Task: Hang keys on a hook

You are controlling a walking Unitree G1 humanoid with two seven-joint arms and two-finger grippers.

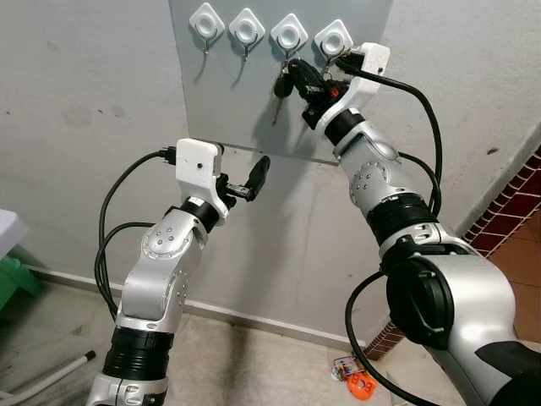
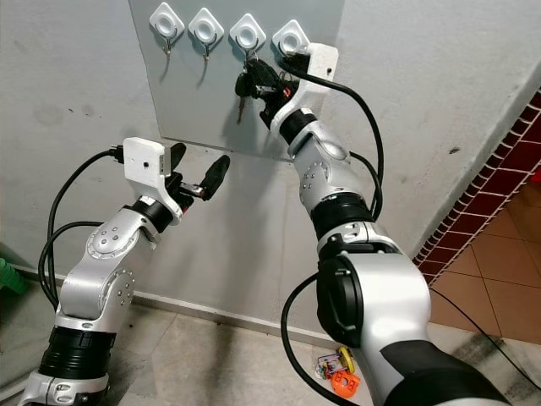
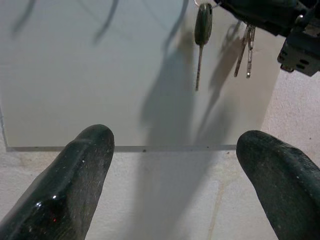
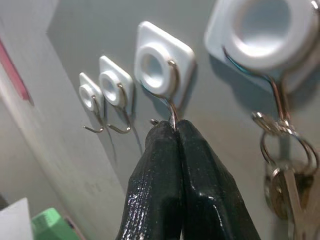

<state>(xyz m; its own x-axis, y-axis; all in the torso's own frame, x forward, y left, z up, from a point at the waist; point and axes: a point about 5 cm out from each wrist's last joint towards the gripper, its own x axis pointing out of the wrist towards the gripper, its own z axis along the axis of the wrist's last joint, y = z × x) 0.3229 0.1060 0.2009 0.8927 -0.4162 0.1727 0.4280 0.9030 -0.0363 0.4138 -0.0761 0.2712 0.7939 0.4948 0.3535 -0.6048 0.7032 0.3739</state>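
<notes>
The keys (image 1: 282, 86) hung against the grey panel (image 1: 228, 101) just under the third hook (image 4: 174, 85) of the row of four, counting from the robot's left. A black-headed key dangled straight down, blade pointing at the floor. The ring at its top disappeared into the right gripper (image 4: 173, 127). Its two black fingers were clenched tight together, tips touching the lower curl of that hook's wire. A sliver of metal ring peeked out beside the tips, so I judged the bunch was pinched there rather than hanging free (the ring itself was mostly hidden by the fingers).

What mattered for the coming move was this: the ring sat right at the hook's upturned end, while the key's long axis ran vertically below the claw. Whether the ring had passed over the tip could not be told. If not, it probably needed a small lift and a nudge toward the panel before letting go.

On the neighbouring fourth hook (image 4: 280, 95), nearest the right wrist, another bunch of silver keys (image 4: 285, 175) hung by its own ring.

The left gripper (image 3: 175, 145) was lower and well apart, fingers spread wide and holding nothing, pointed up at the panel's bottom edge. The right arm was plainly the nearer one.
</notes>
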